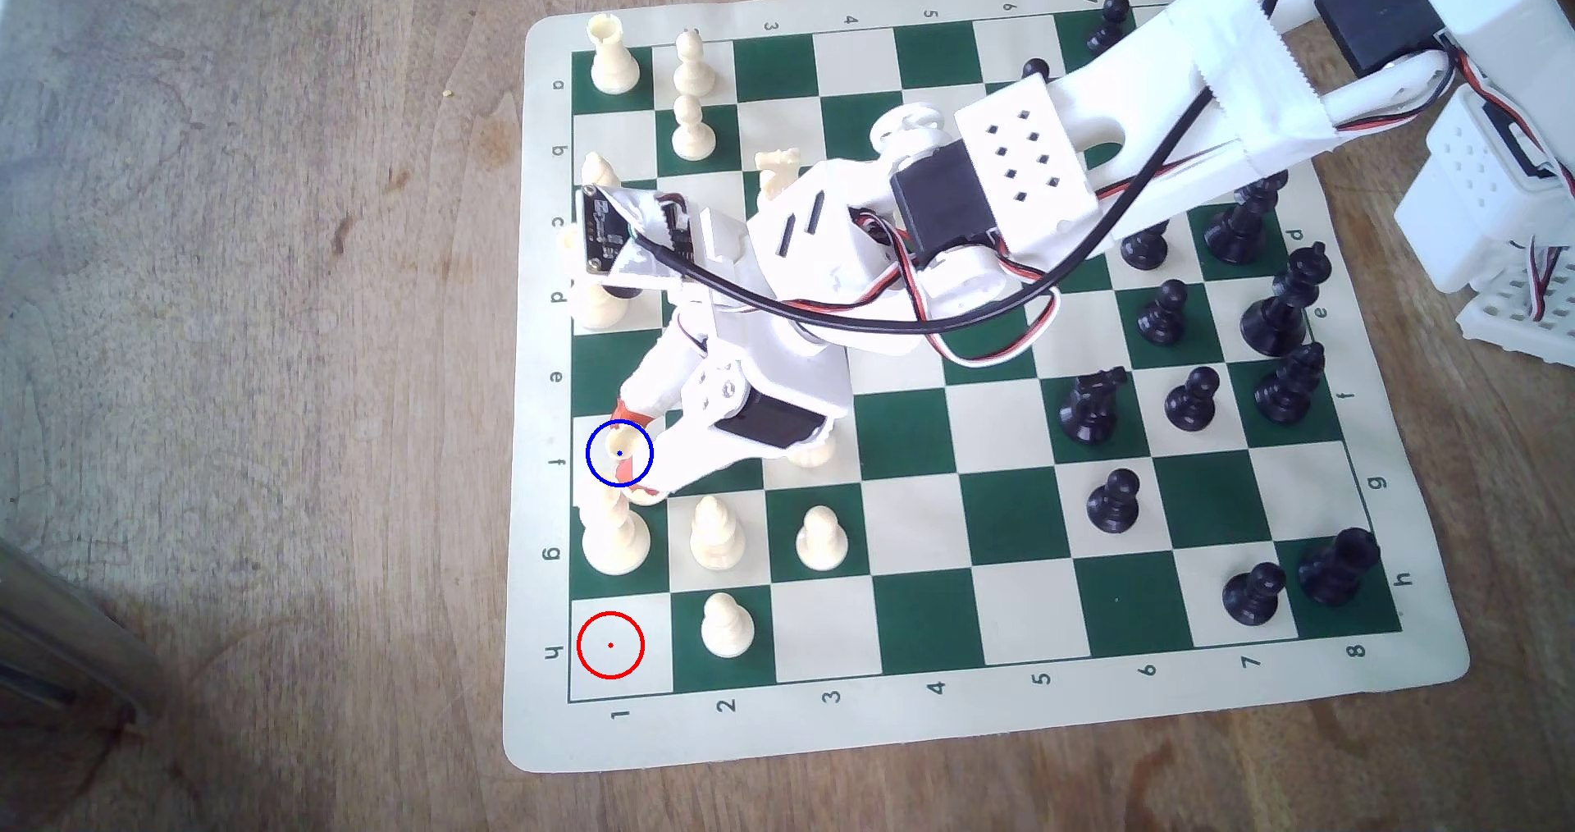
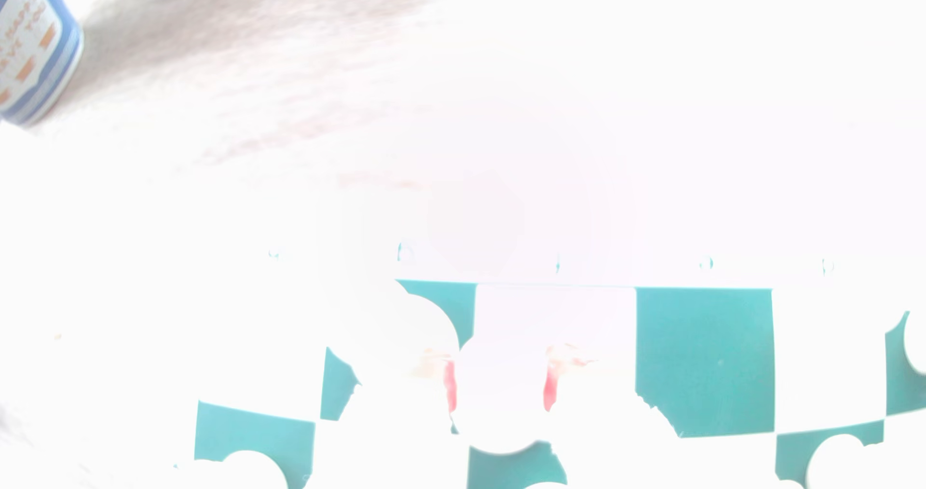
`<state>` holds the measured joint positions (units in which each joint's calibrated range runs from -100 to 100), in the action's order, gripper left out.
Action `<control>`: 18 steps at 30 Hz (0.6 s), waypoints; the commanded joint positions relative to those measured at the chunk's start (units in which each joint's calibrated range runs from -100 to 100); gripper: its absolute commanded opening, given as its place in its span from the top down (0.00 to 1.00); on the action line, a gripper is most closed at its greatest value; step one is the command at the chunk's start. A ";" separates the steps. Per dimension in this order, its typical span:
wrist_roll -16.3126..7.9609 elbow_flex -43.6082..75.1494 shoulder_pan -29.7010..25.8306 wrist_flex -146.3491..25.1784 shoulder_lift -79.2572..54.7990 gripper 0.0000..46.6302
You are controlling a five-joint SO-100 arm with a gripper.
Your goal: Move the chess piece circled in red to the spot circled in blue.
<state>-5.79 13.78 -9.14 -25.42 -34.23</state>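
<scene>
The cream rook (image 1: 620,442) sits between the red-padded fingers of my gripper (image 1: 626,454), inside the blue ring over the cream square (image 1: 586,484) by the board's edge at the exterior view's left. The gripper is shut on it. In the washed-out wrist view, two red pads (image 2: 450,389) flank the pale rook (image 2: 501,399), with my gripper (image 2: 500,391) closed around it. I cannot tell whether the rook's base touches the board. The red-ringed corner square (image 1: 610,645) has no piece on it.
A tall cream king (image 1: 615,540) stands right beside the gripper, with cream pawns (image 1: 716,534) (image 1: 821,538) (image 1: 727,625) close by. Black pieces (image 1: 1112,501) crowd the exterior view's right. Another cream rook (image 1: 612,57) stands at the far corner. A blue-and-white cup is off the board.
</scene>
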 commanded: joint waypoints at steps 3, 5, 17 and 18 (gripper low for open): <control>-0.10 3.99 0.58 2.24 1.71 0.97; -0.05 4.44 0.66 2.32 1.37 0.96; 0.49 8.61 1.99 2.98 -1.09 0.95; 0.59 8.70 2.14 2.90 -1.09 0.95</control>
<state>-5.59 17.31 -7.89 -23.11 -37.66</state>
